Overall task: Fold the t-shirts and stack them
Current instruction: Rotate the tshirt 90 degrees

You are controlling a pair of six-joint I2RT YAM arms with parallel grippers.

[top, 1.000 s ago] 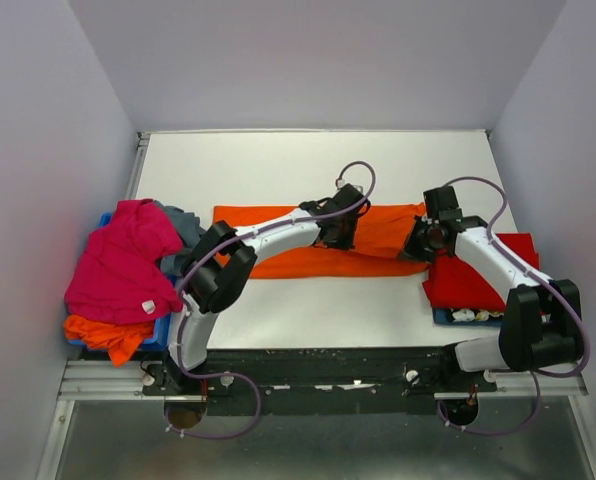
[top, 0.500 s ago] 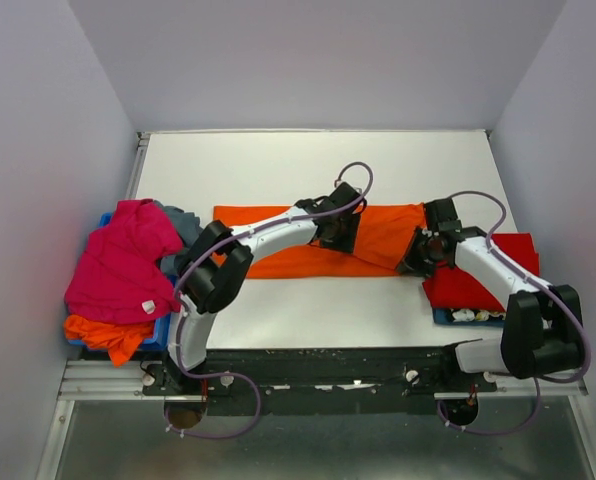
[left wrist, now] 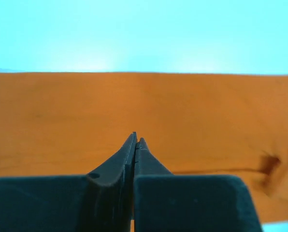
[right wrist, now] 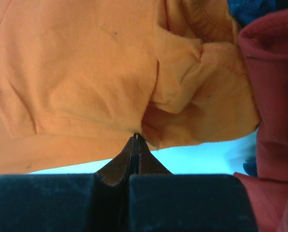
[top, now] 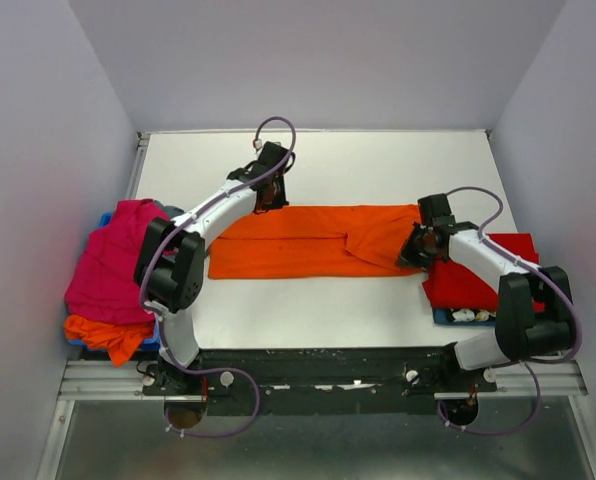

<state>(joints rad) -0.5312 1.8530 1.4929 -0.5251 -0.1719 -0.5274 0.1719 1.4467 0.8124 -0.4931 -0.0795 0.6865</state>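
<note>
A bright orange t-shirt (top: 298,245) lies as a long folded strip across the white table. My left gripper (top: 269,192) is shut and empty, hovering over the shirt's far left edge; its wrist view shows flat orange cloth (left wrist: 134,106) beneath the closed tips (left wrist: 136,137). My right gripper (top: 415,252) is at the shirt's bunched right end, its closed tips (right wrist: 136,137) pinching the cloth's edge (right wrist: 86,72). A folded red t-shirt (top: 478,280) lies right of it and also shows in the right wrist view (right wrist: 274,72).
At the left edge a pile holds a magenta t-shirt (top: 118,265), a grey-blue one (top: 183,225) and an orange one (top: 103,333) over a blue bin (top: 103,218). A blue tray edge (top: 448,317) shows under the red shirt. Walls enclose the table.
My left arm has let go of the shirt's middle and swung left and back to its far left edge. The orange shirt now lies slightly further left. The right gripper barely moved.
</note>
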